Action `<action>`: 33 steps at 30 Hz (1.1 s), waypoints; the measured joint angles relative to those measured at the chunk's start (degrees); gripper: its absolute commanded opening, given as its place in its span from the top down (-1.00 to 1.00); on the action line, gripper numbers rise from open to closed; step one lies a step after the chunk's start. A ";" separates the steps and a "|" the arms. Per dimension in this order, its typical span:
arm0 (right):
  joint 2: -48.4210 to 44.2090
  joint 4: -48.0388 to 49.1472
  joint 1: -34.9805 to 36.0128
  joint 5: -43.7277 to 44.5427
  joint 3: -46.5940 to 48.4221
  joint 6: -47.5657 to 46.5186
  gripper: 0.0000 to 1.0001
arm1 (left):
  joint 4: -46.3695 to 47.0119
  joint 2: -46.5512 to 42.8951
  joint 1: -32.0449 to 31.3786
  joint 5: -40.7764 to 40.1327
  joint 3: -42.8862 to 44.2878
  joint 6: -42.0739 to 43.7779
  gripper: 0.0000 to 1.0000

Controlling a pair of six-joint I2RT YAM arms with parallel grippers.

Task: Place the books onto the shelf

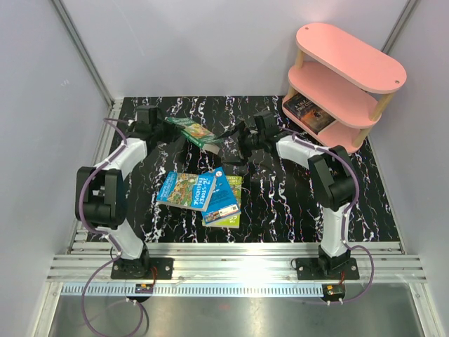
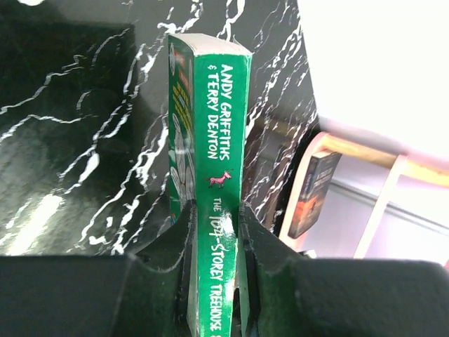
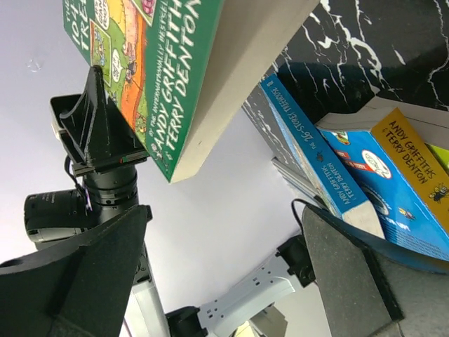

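- At the far right corner of the table: pink shelf of three boards, with one dark book lying flat on the bottom board.
- Held above the table, far centre-left: green book, pinched in the left tool, which is closed tight on both covers.
- Just beside the free end of that book: right tool, spread wide, gripping nothing. Cannot tell whether touching the book or not.
- Loose on the table near the middle: pile of books, overlapping, mostly blue covers, with a yellow-green book lowest.
- Left wrist view only: green spine turned to the camera, author names readable, black fingers pressed to either side. Beyond it, the shelf seen side-on with the dark book inside.
- Right wrist view only: front cover and pale page edge of the green book from its free end, the left tool clamped behind it, and two blue books of the pile close by.
- Overhead view only: all three boards at once, and the yellow-green cover.
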 measured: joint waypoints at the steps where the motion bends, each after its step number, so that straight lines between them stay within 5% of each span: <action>1: 0.00 1.38 0.00 0.07 -0.61 0.94 -0.99 | -0.13 0.22 -0.33 -0.44 0.52 -0.35 1.00; 11: -0.83 11.41 -0.28 0.68 -5.81 6.47 -0.99 | -2.21 0.66 -3.67 -1.09 8.70 -0.79 1.00; 33: -9.29 41.79 -3.48 6.03 -16.74 12.15 -0.96 | 4.37 0.81 -3.63 6.23 6.78 -8.68 1.00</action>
